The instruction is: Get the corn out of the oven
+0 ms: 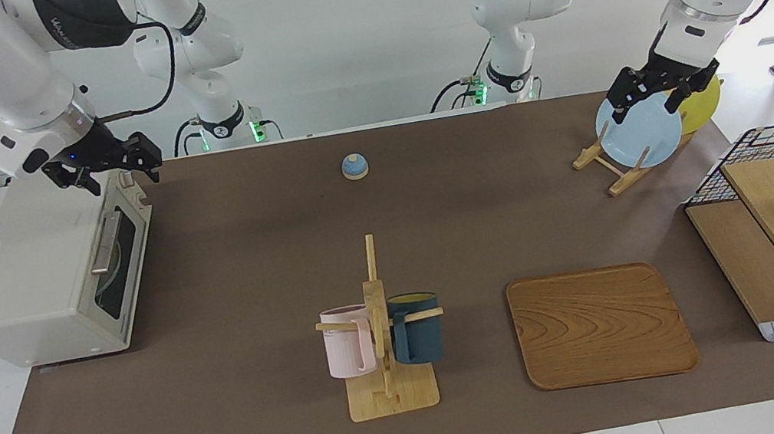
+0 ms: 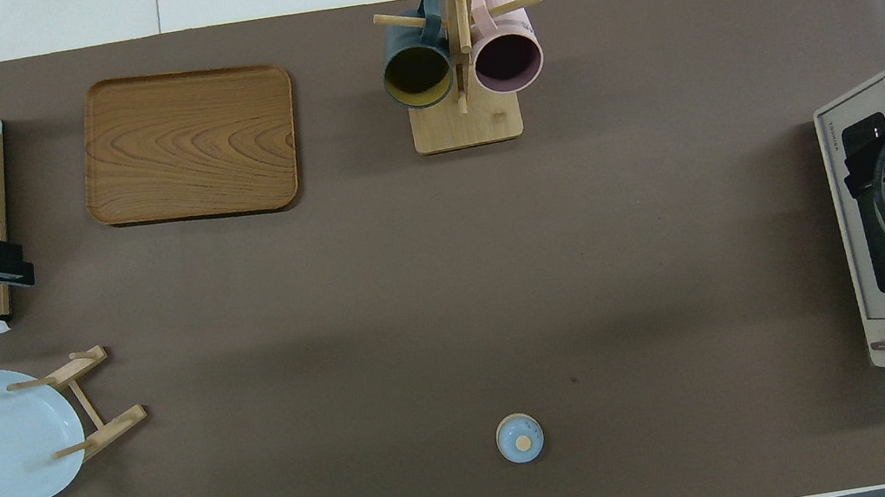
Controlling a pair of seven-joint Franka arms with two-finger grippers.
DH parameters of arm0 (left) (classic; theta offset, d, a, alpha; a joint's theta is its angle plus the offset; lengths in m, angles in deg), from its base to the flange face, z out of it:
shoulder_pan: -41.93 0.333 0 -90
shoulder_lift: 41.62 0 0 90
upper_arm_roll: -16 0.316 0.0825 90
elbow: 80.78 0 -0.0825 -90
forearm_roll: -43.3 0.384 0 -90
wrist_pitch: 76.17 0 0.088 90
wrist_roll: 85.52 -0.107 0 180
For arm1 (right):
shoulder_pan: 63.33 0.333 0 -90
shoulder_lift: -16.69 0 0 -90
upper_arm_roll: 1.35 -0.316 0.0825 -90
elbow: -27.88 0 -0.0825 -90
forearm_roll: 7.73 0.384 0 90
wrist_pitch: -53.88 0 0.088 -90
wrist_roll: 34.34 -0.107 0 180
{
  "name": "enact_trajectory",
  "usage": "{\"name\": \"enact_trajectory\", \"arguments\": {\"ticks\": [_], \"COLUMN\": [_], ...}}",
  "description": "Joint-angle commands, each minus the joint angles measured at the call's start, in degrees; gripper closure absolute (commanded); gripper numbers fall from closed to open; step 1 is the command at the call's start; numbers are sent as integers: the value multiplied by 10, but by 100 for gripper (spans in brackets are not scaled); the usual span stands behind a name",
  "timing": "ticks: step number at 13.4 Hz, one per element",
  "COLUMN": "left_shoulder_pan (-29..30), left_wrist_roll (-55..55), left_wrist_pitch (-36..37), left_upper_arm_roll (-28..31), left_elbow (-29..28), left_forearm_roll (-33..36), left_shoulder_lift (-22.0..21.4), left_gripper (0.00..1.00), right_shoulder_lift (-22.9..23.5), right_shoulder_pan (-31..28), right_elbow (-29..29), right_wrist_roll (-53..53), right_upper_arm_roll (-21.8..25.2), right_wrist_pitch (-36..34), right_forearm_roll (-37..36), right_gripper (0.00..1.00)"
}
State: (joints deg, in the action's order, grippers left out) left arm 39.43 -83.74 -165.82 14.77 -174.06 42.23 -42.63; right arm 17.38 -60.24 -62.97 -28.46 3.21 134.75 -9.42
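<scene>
At the right arm's end of the table stands the oven point(image 1: 47, 275), a heavy, rigid box with its dark glass door point(image 1: 118, 259) closed, so the silver bar handle point(image 1: 105, 243) across the door's upper edge looks like the place to grip first. Above the oven's top, near its control end, hangs the right gripper point(image 1: 115, 167), fingers spread wide and empty, while the left gripper point(image 1: 652, 99) waits wide open and empty near the plate rack point(image 1: 616, 169). No corn shows in either view; presumably it lies inside, below the right gripper, and a toy cob would be light, stiff and perhaps slick, best pinched across its middle.
</scene>
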Motion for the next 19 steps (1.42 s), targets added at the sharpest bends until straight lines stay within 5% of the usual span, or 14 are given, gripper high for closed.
{"name": "enact_trajectory", "arguments": {"ticks": [1,8,10,11,19], "left_shoulder_pan": [4,4,4,4,3], "left_wrist_roll": [0,0,0,0,0], "left_wrist_pitch": [-4,-4,-5,-5,-4], "left_upper_arm_roll": [-3,-3,-3,-3,-3], "left_elbow": [-8,-8,-8,-8,-8], "left_forearm_roll": [12,12,12,12,12], "left_shoulder_lift": [-5,-5,-5,-5,-5], "left_gripper": [0,0,0,0,0], "right_shoulder_lift": [4,-21,-54,-62,-80], "right_shoulder_pan": [-8,-10,-19,-28,-72], "right_elbow": [11,-24,-98,-121,-230], "right_wrist_roll": [-9,6,52,58,66], "right_upper_arm_roll": [-4,-2,2,2,3], "right_wrist_pitch": [-3,27,79,106,231], "right_forearm_roll": [14,10,9,9,-37], "right_gripper": [0,0,77,100,100]}}
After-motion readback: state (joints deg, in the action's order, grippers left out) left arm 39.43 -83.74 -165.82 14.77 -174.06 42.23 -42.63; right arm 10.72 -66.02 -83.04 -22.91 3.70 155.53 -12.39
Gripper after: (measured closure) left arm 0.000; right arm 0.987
